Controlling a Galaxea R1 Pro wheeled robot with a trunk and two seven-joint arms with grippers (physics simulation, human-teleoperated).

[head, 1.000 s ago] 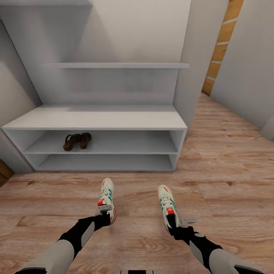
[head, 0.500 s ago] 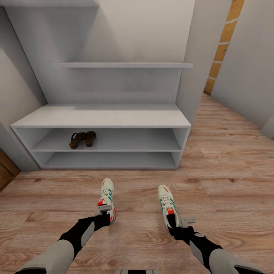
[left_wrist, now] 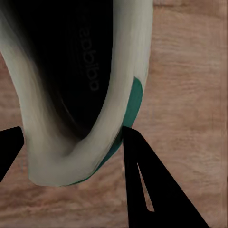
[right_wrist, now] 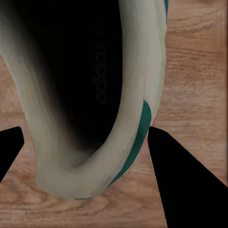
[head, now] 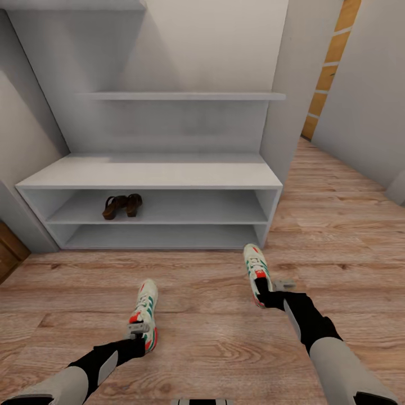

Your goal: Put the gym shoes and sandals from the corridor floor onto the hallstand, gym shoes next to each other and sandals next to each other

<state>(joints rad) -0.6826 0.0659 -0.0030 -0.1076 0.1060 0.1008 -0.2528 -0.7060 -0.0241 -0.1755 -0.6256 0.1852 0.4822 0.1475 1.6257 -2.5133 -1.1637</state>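
Observation:
Two white gym shoes with green stripes and red patches are held by their heels over the corridor floor (head: pixel 214 343). My left gripper (head: pixel 136 336) is shut on the left gym shoe (head: pixel 145 312), near me. My right gripper (head: pixel 264 289) is shut on the right gym shoe (head: pixel 256 264), close to the hallstand (head: pixel 157 174) at its right end. In the wrist views, black fingers (left_wrist: pixel 147 190) flank the left shoe's heel (left_wrist: pixel 128 57), and the right shoe's heel (right_wrist: pixel 137 57) sits likewise between the other pair. The two brown sandals (head: pixel 121 206) stand side by side on the upper open shelf, left of centre.
A higher wall shelf (head: pixel 180 96) hangs above the rack's flat top. A grey wall column (head: pixel 292 84) stands right of the rack, with the corridor running back beside it. A brown wooden edge (head: pixel 8 253) shows at the left. The lower shelf (head: pixel 157 239) holds nothing.
The view shifted slightly at first. Then my right arm reached forward, carrying its shoe toward the rack's right end, while my left arm drew back and left with its shoe.

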